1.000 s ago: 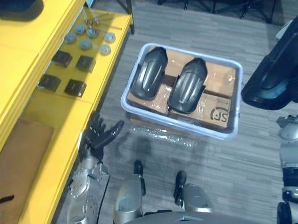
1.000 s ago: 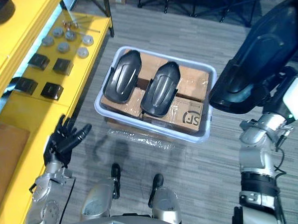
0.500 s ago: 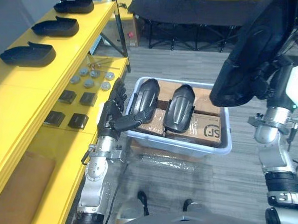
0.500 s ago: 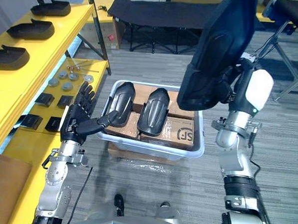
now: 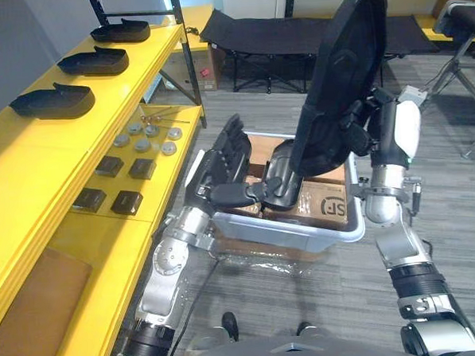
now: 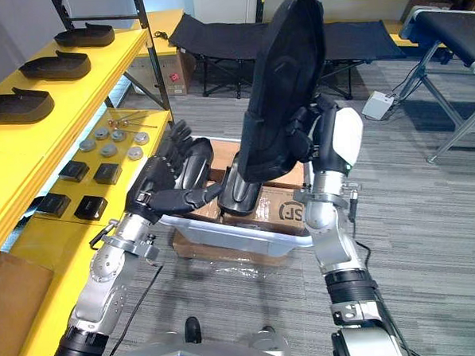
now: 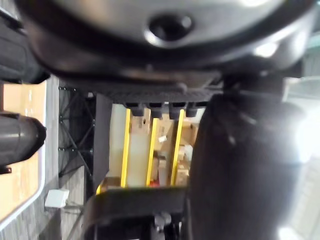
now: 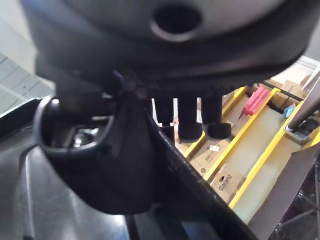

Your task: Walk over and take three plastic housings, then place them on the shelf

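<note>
The right hand [image 6: 305,138] is clenched on the lower edge of a big black plastic housing [image 6: 284,80]. It holds the housing upright above the white bin [image 6: 225,236], with the top end high over the bin's far rim. The left hand [image 6: 172,180] is released at the bin's left rim, fingers straight and spread. Its thumb reaches toward a second housing [image 6: 242,192]; whether they touch I cannot tell. This second housing lies in the bin on brown cardboard boxes [image 6: 280,201].

At the left stands the yellow shelf [image 6: 81,86]. Three shelved housings [image 6: 14,104] sit in a row on its top board, and the board is bare on the near side of them. The lower board carries round parts [image 6: 112,137] and black square parts [image 6: 108,173]. The grey floor [image 6: 431,216] lies open to the right of the bin.
</note>
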Controlling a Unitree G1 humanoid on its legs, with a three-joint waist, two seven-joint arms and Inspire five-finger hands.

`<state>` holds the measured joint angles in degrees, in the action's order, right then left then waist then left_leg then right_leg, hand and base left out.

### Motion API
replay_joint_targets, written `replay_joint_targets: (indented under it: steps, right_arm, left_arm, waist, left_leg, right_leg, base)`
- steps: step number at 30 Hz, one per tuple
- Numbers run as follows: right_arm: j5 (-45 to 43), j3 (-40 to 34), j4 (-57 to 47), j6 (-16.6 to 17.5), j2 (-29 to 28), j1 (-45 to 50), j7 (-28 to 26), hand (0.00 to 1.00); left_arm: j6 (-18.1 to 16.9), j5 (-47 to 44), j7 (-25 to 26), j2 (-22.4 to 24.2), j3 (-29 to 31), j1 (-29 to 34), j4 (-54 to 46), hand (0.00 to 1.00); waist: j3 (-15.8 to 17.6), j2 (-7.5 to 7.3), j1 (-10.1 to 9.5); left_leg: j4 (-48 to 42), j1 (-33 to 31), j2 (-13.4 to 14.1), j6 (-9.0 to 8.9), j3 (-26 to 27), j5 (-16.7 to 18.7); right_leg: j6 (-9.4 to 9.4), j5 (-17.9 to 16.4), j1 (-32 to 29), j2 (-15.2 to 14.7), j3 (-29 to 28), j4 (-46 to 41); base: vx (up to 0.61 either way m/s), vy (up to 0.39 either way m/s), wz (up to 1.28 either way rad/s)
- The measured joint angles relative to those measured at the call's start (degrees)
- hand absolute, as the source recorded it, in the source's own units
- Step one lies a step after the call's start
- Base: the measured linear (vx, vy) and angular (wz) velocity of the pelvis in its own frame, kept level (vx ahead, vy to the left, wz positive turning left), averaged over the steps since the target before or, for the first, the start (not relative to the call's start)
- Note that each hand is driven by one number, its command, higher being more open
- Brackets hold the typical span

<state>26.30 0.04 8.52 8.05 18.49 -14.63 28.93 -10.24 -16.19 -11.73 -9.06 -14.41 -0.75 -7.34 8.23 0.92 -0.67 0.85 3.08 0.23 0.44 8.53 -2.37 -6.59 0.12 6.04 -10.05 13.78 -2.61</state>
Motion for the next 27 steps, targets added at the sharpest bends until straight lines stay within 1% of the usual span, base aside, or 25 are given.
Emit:
replay_joint_targets:
  steps: [2,5,7,11,14,18,23,24,27]
  right_arm:
    - [-0.26,1.17,0.00,0.22,-0.94,-0.07,-0.01,0.00]
    - [-0.81,3.26,0.07,0.26,-0.97,-0.18,-0.42,0.00]
    - [-0.86,3.83,0.13,0.26,-1.02,-0.18,-0.81,0.00]
    - [-1.37,5.24,0.30,0.34,-1.80,-0.22,-0.96,0.00]
    - [-2.54,6.46,1.51,1.28,-3.39,-0.41,-1.04,0.00]
    - [-3.12,7.85,3.14,2.38,-3.68,-0.60,-2.22,0.00]
    - [-4.91,9.80,3.34,4.36,-3.86,-0.60,-3.87,0.00]
    - [-5.27,9.81,3.70,5.40,-4.35,-0.60,-4.54,0.00]
    - [-6.35,10.48,4.65,6.50,-5.64,-0.59,-5.49,0.00]
  left_arm:
    - [1.02,0.01,-0.59,-0.01,-1.30,-0.69,-0.03,1.00]
    - [2.40,0.03,-0.97,0.06,-1.82,-1.55,-0.03,1.00]
    - [3.43,0.03,-0.87,-0.03,-2.19,-1.80,-0.03,1.00]
    - [6.39,0.04,-0.76,-0.49,-3.58,-1.97,0.00,1.00]
    - [7.99,0.04,0.17,-0.44,-4.28,-2.44,0.07,1.00]
    - [8.34,0.04,2.65,-0.64,-5.42,-3.49,1.36,1.00]
    - [9.42,-0.03,5.38,-0.61,-5.41,-3.93,3.79,1.00]
    - [9.43,-1.37,6.01,-0.61,-5.40,-3.93,4.48,1.00]
    - [9.44,-4.44,6.51,-0.60,-5.24,-3.93,5.38,1.00]
  waist:
    - [-0.49,-0.01,-0.06]
    - [-0.54,-0.01,0.09]
    - [-0.56,-0.01,0.11]
    - [-0.58,-0.02,0.10]
    - [-0.64,-0.02,0.24]
    - [-0.82,-0.21,-0.12]
    - [-0.95,-0.45,-0.06]
    - [-1.02,-0.59,-0.11]
    - [-1.20,-1.08,-0.30]
  left_leg:
    - [1.42,0.72,-0.13,-0.33,0.14,-0.45]
    - [3.85,1.92,-0.36,-0.07,0.29,-1.88]
    - [3.99,2.03,-0.52,-0.09,0.31,-1.94]
    - [4.07,2.13,-0.76,0.40,0.40,-2.29]
    - [4.17,2.20,-0.70,0.43,0.43,-2.39]
    - [4.18,2.14,-0.57,0.37,0.41,-2.43]
    - [4.17,2.16,-0.51,0.43,0.26,-2.53]
    - [4.16,2.16,-0.51,0.43,0.22,-2.53]
    - [4.04,2.18,-0.52,0.43,0.12,-2.53]
  right_leg:
    - [-0.02,0.02,0.00,-0.01,-0.12,0.01]
    - [-0.06,0.10,0.00,-0.02,-0.21,0.02]
    - [-0.12,0.15,0.03,-0.15,-0.27,0.01]
    - [-0.18,0.27,0.05,-0.37,-0.33,0.00]
    - [-0.14,0.30,0.07,-0.37,-0.39,0.02]
    - [0.07,1.24,0.74,0.08,-1.18,1.94]
    - [0.08,1.24,0.85,0.16,-1.14,1.95]
    - [0.09,1.25,0.86,0.16,-1.13,1.95]
    - [0.10,1.25,0.94,0.16,-1.06,1.95]
  base:
    - [0.00,0.000,0.00]
    - [0.00,0.000,0.00]
    - [-0.01,0.017,0.00]
    - [-0.01,0.026,-0.01]
    - [0.00,0.000,0.00]
    - [-0.01,0.013,-0.04]
    - [0.00,0.000,0.00]
    - [0.00,0.000,0.00]
    - [0.00,0.000,0.00]
